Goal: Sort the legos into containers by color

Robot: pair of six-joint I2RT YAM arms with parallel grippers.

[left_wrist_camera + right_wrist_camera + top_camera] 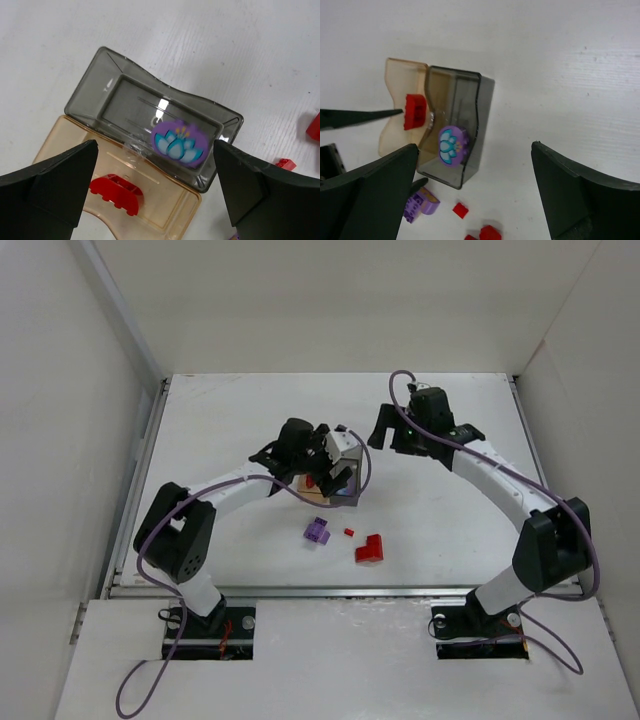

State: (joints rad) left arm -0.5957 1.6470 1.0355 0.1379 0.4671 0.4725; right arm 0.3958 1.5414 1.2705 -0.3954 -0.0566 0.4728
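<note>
The left gripper (155, 148) was spread wide with nothing between its black fingers (50, 187), hanging directly over the two containers. Straight beneath it sat the dark smoky grey translucent plastic bin (125, 95), holding a round purple piece printed with a blue lotus flower (179, 141). Pressed against that bin's left side was the orange-tan translucent plastic bin (60, 137) of equal size, with a bright red studded brick (116, 194) lying inside it. The right gripper (474, 148) was likewise released and empty, poised above the table to the right of the bins and slightly farther back, apart from the left gripper. On the white table (250, 420), near of the bins, the unsorted pieces lay loose: a light purple brick (317, 531) closest to the bins, a tiny red brick (348, 532) just to its right, and an L-shaped red brick (369, 550) farther right and nearer. None of the three touched either bin or each other.
</note>
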